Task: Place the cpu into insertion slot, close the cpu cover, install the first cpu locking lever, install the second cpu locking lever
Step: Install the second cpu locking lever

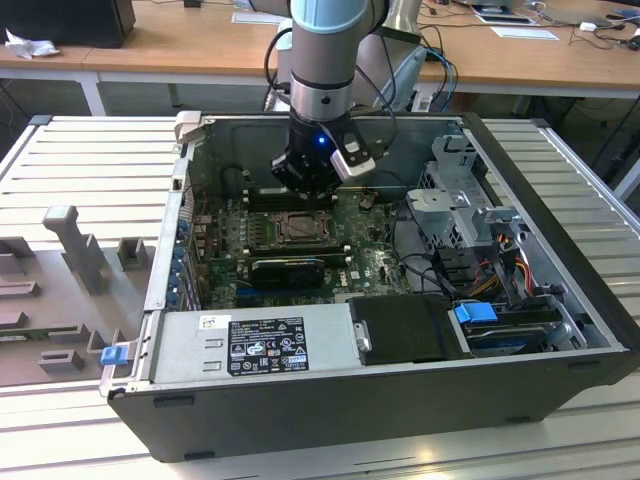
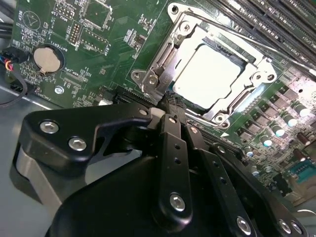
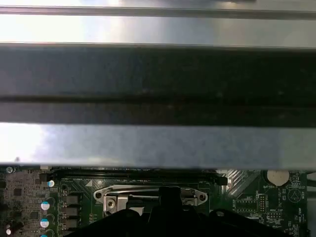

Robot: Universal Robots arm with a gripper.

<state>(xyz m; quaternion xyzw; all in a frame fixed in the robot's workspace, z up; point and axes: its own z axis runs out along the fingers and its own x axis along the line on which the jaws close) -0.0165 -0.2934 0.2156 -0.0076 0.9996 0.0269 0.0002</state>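
An open computer case [image 1: 400,400] fills the middle of the exterior view, lying on a ribbed grey bench [image 1: 90,170], with the arm [image 1: 322,60] coming down from the upper centre of the frame. On the green motherboard [image 1: 370,265] at the case's centre, the insertion slot [image 1: 297,228] sits just below the arm's wrist. In the second wrist view the cpu [image 2: 210,74] lies flat in the slot in the upper right of the frame, and the cpu cover [image 2: 247,89] appears to rest closed over its edges. The end effector [image 2: 169,104] has its fingers pressed together into a narrow tip, gripping nothing, and that tip touches or nearly touches a locking lever [image 2: 160,71] at the cover's near corner. The likely risk is the tip sliding off the thin lever: it would spring back, or the tip could land on the board's nearby small parts. A skewed push could also shift the cover.
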